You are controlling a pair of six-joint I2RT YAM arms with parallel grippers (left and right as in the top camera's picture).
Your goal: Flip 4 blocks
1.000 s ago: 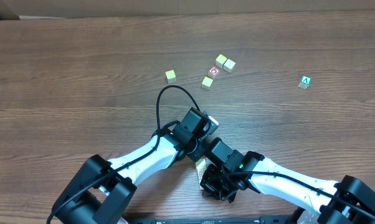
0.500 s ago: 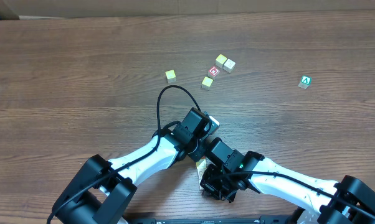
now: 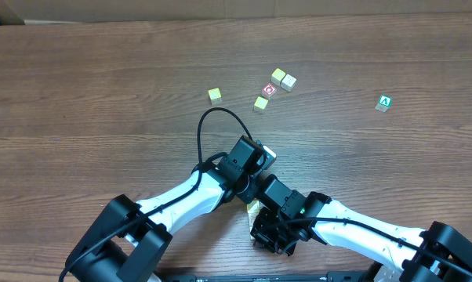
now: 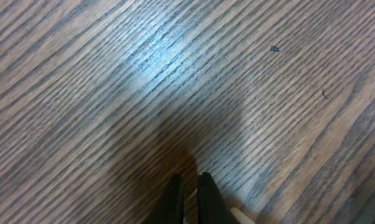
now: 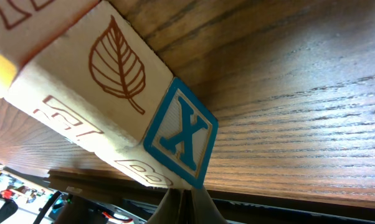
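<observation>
Right gripper (image 5: 182, 198) has stayed in place; both it and the left gripper (image 4: 189, 186) are pinched shut, empty; the block (image 5: 113, 81) just ahead of the right tips needs opened jaws to flip.

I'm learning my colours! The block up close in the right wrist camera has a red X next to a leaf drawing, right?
Not quite. The X on that block is blue, not red. The right wrist view shows it clearly, and it does sit next to the leaf drawing.
</observation>
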